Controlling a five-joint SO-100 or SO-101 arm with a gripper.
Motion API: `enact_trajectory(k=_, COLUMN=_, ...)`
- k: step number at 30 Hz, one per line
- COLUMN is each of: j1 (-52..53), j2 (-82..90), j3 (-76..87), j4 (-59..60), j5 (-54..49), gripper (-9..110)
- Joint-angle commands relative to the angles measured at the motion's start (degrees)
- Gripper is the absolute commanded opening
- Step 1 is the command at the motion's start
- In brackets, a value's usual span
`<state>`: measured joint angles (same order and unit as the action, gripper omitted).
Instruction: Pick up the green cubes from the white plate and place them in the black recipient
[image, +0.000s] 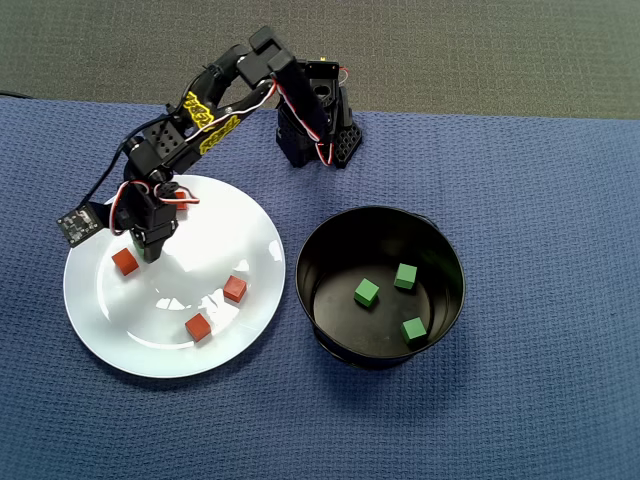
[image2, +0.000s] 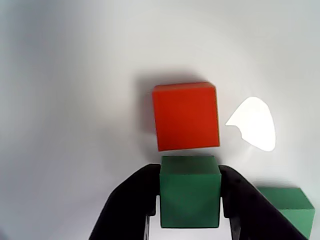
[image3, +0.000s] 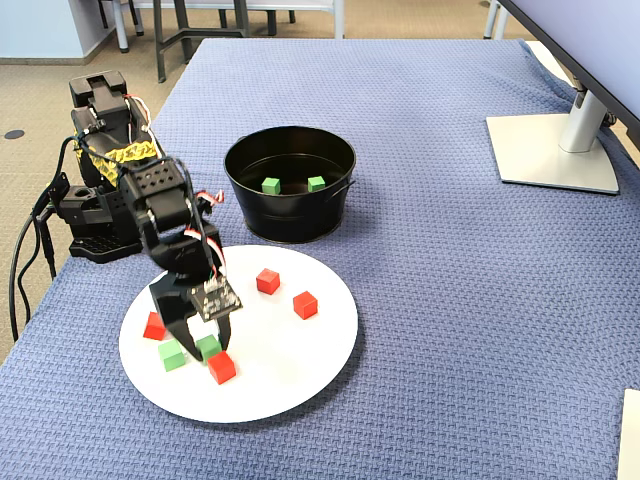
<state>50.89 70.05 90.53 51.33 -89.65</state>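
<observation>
My gripper (image2: 190, 175) is low over the white plate (image: 250, 240), with a black finger pressed on each side of a green cube (image2: 190, 197). A red-orange cube (image2: 186, 116) lies just beyond it, and a second green cube (image2: 292, 205) lies at the lower right. In the fixed view the gripper (image3: 205, 343) stands at the near left of the plate (image3: 300, 370), on the held green cube (image3: 209, 347), beside the other green cube (image3: 172, 354). The black pot (image: 440, 250) holds three green cubes (image: 366, 292). In the overhead view the arm hides the plate's green cubes.
Red-orange cubes lie on the plate (image: 125, 262), (image: 235, 289), (image: 198, 326). The arm's base (image: 320, 125) stands behind plate and pot on the blue cloth. A monitor stand (image3: 555, 150) is at the far right in the fixed view.
</observation>
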Motion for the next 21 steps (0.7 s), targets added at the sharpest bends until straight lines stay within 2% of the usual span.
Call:
enact_trajectory(k=1, j1=-3.96, j2=10.72, j3=-3.34, j4=3.6, j5=9.49, gripper=0)
enact_trajectory(k=9, j1=-15.38, j2=29.09, j3=-10.02, j4=23.64, j5=29.88, gripper=0)
enact_trajectory(k=16, j1=-37.53, j2=42.98, j3=-3.52, j4=28.56, j5=48.78, gripper=0)
enact_trajectory(k=21, j1=-54.23, j2=46.41, j3=3.08, j4=25.49, j5=62.31, gripper=0)
